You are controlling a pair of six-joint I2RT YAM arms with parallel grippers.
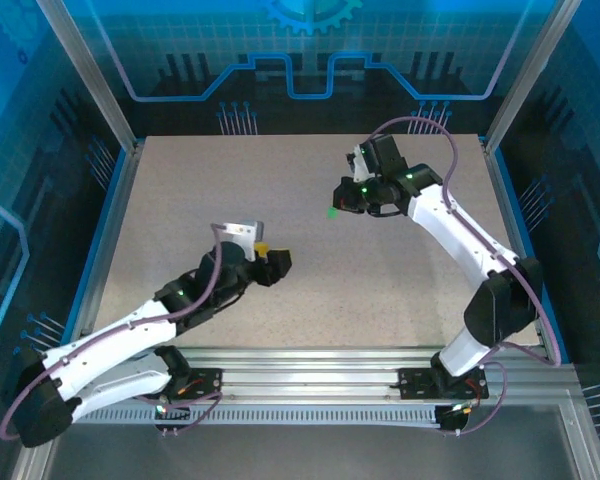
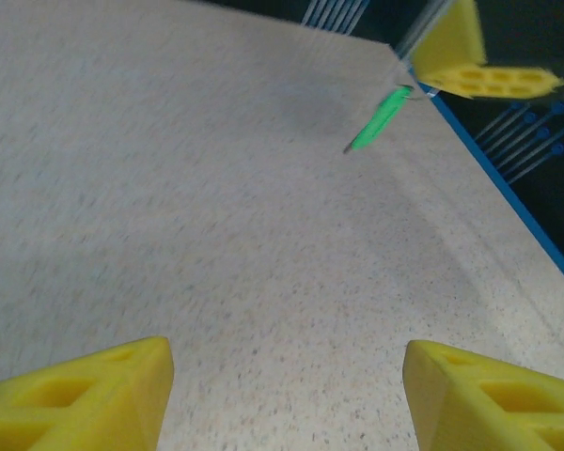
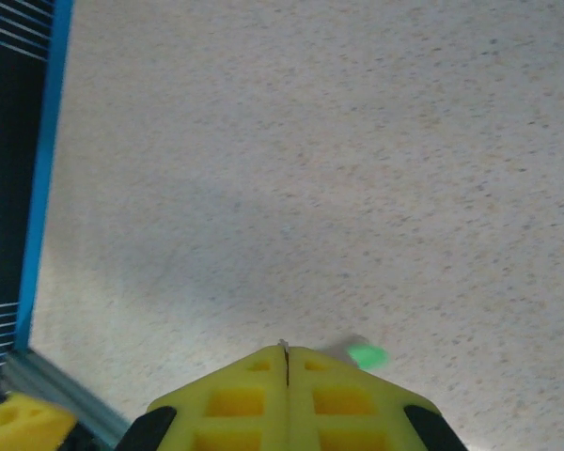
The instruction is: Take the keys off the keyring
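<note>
The green key (image 2: 381,115) is being pinched at its top end by the right tool (image 1: 344,197), whose yellow fingers are being pressed tightly together. The key is being held hanging at a slant below those fingertips, above the speckled surface (image 1: 210,190). Whether a ring is being gripped along with the key cannot be told. The left tool (image 1: 277,262) is being held with its fingers spread wide over bare surface, well apart from the key on its near left side, and is being pointed towards it.
</note>
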